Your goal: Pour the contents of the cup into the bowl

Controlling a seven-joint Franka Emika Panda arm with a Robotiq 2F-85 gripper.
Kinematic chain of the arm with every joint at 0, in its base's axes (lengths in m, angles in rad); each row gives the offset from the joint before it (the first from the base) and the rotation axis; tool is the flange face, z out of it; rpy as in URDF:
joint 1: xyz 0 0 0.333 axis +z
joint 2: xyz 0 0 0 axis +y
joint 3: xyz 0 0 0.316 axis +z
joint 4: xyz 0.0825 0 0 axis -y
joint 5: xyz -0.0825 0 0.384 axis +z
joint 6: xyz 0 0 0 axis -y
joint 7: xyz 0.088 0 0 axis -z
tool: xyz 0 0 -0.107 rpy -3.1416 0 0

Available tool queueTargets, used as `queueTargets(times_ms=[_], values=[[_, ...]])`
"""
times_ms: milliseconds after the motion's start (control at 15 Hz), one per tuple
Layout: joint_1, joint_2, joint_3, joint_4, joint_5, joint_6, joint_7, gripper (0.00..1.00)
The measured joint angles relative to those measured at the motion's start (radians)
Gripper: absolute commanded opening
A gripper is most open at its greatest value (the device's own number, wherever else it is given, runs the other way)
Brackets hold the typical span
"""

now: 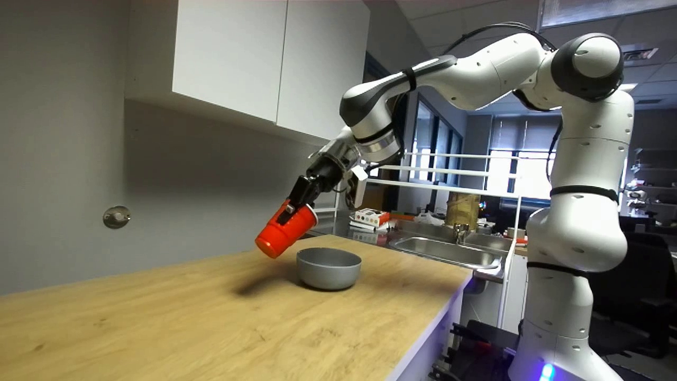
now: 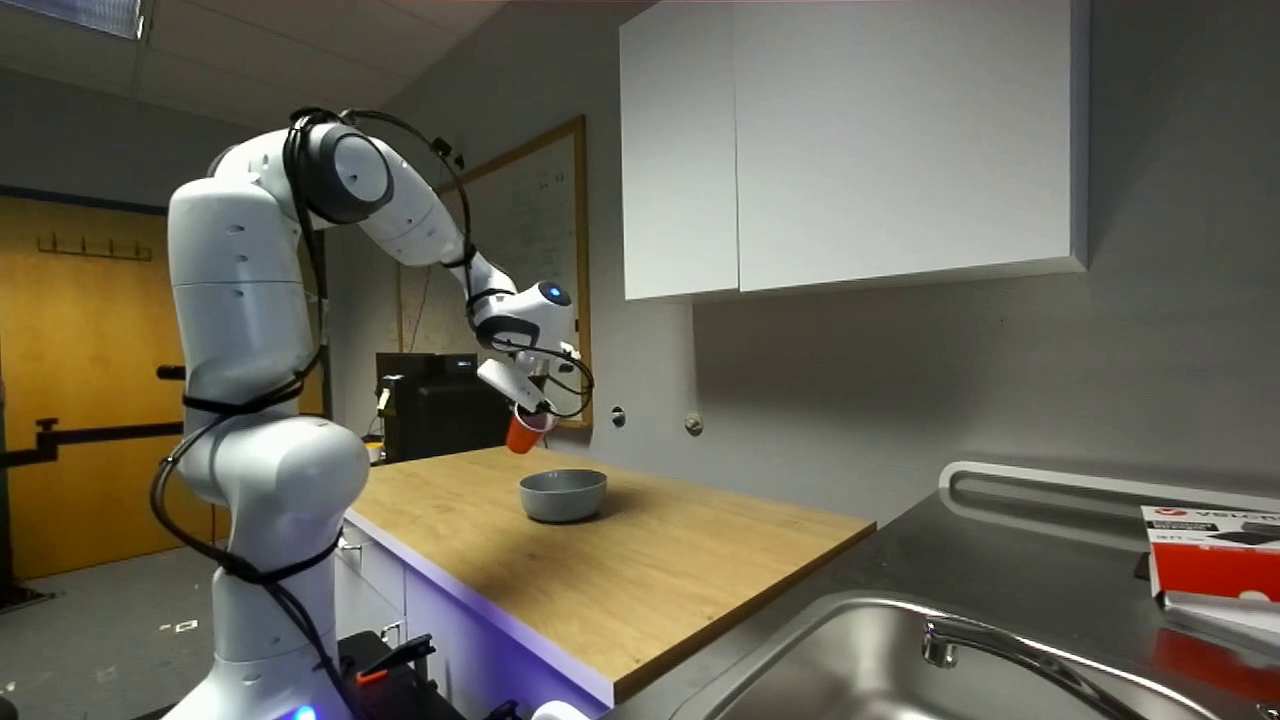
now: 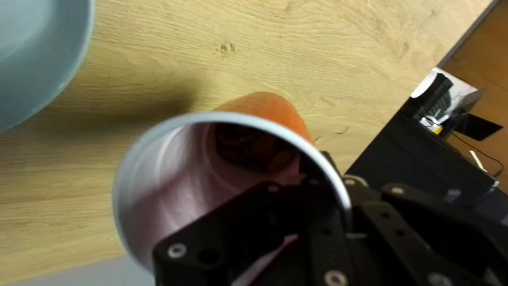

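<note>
The red cup (image 1: 285, 231) is in my gripper (image 1: 292, 205), tilted above the table, its rim higher than its base. It also shows in an exterior view (image 2: 523, 433) and in the wrist view (image 3: 274, 106). The wrist view looks into its pale inside, where dark brownish contents (image 3: 254, 149) lie at the bottom. The gripper (image 3: 313, 182) is shut on the cup's wall, one finger inside and one outside. The grey-blue bowl (image 1: 329, 274) stands upright on the table beside and below the cup. It also shows in an exterior view (image 2: 563, 497) and at the wrist view's left edge (image 3: 67, 67).
The wooden table (image 1: 201, 328) runs along a grey wall. White cupboards (image 1: 227, 53) hang above its back. A metal sink (image 2: 880, 640) with a faucet (image 2: 1010, 655) and a red-and-white box (image 2: 1215, 560) are beside the table.
</note>
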Motion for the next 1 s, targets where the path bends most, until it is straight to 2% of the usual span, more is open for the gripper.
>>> queueTargets(times_ms=[200,467,667,1000], values=[[-0.072,-0.013,-0.074,-0.025,0.128,-0.181,-0.213,0.02],[-0.181,0.004,-0.153,-0.033,0.15,-0.443,-0.373,0.02],[-0.232,0.043,-0.176,-0.02,0.15,-0.593,-0.426,0.02],[-0.264,0.129,-0.178,0.028,0.176,-0.775,-0.426,0.03]])
